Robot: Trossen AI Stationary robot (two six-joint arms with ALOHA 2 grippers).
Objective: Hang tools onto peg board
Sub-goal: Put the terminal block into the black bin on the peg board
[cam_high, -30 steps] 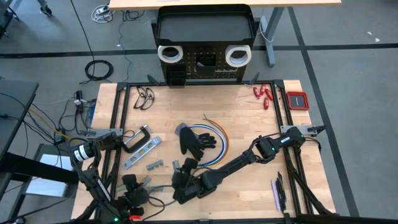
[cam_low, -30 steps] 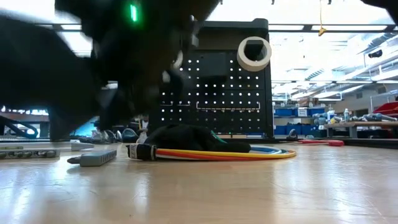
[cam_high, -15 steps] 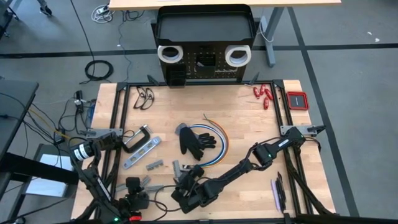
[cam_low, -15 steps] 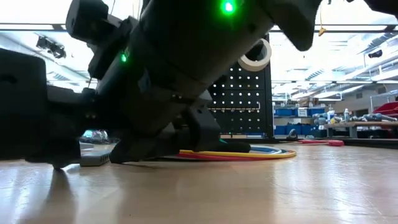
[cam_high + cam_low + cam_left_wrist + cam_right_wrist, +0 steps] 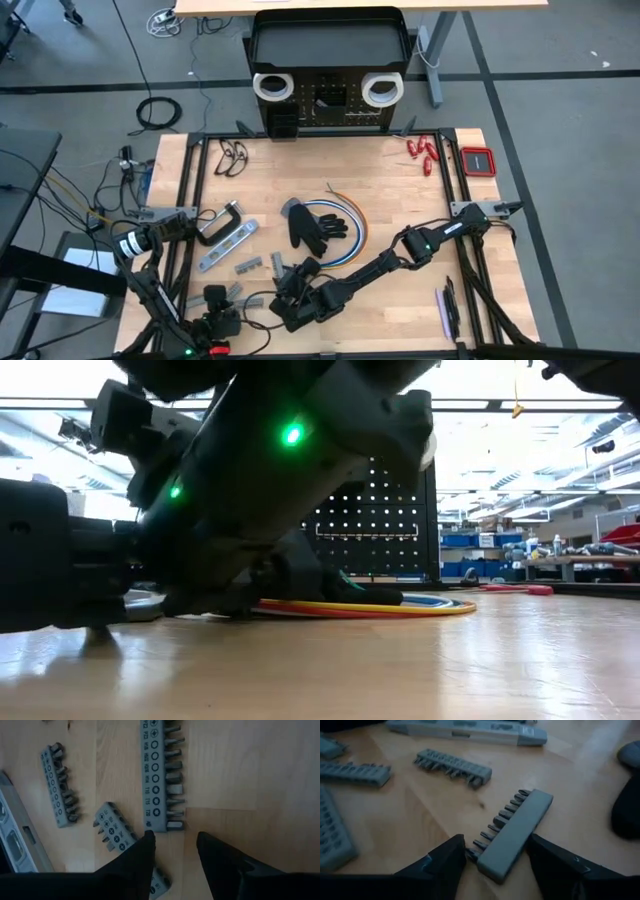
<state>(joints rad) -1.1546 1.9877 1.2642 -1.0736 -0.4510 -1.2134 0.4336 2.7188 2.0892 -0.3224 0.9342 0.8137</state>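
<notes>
The near-left part of the table [image 5: 400, 170] is crowded: grey bit holders [image 5: 160, 775] lie close together beside the flat bar [image 5: 228, 245], with only narrow strips of bare wood between them. The right gripper [image 5: 492, 855] straddles one bit holder [image 5: 512, 832], fingers apart, and its arm [image 5: 370, 270] lies diagonally across the near centre. The black glove [image 5: 315, 225] and coloured hoops [image 5: 380, 607] occupy mid-table. Bare wood lies open between these and the peg board [image 5: 328, 105], and along the near-right side.
</notes>
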